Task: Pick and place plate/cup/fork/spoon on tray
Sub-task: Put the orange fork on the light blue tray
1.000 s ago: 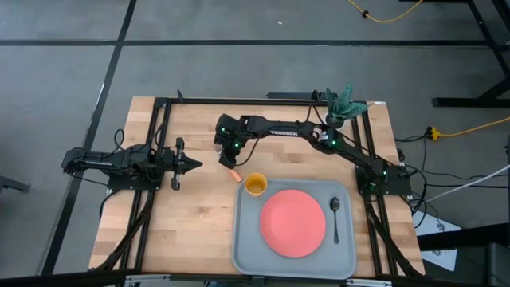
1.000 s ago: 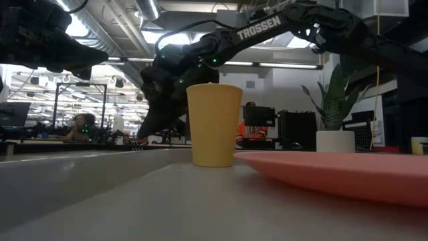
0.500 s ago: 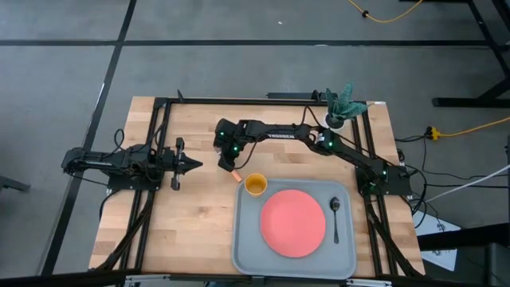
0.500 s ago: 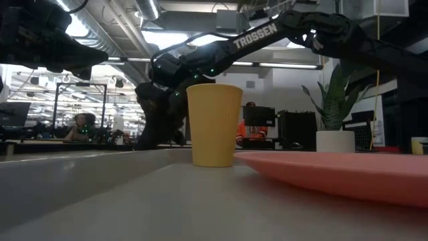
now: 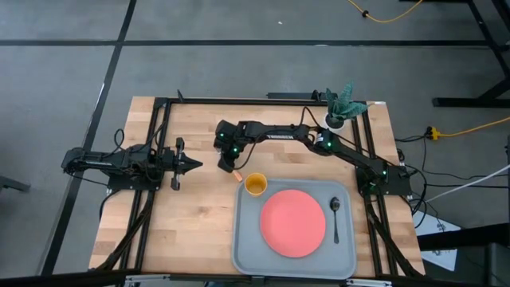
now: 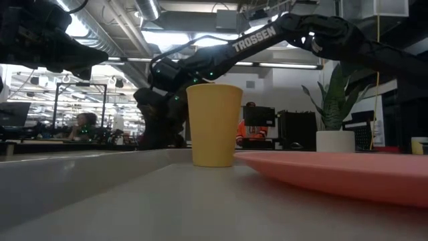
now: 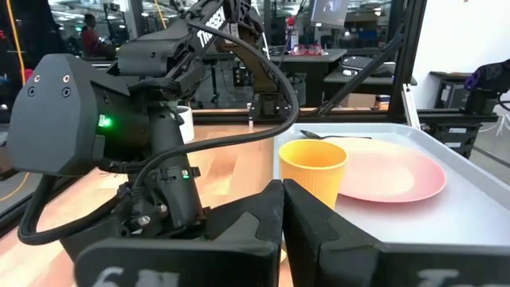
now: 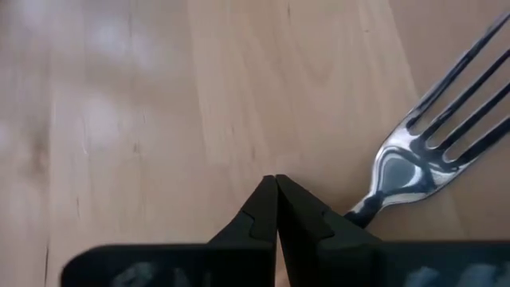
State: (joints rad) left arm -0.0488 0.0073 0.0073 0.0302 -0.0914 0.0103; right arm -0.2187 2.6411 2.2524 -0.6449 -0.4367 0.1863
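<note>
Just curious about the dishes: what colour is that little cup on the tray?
The cup is yellow-orange, plain with no pattern; the left wrist view shows it best.

A potted green plant [image 5: 343, 105] stands at the wooden table's [image 5: 183, 207] far right corner.

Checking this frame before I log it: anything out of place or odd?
One thing: the fork lies on the bare wood, off the tray, which already holds the plate, cup and spoon. The right gripper is shut right at the fork's neck. Nothing looks spilled or damaged.
</note>
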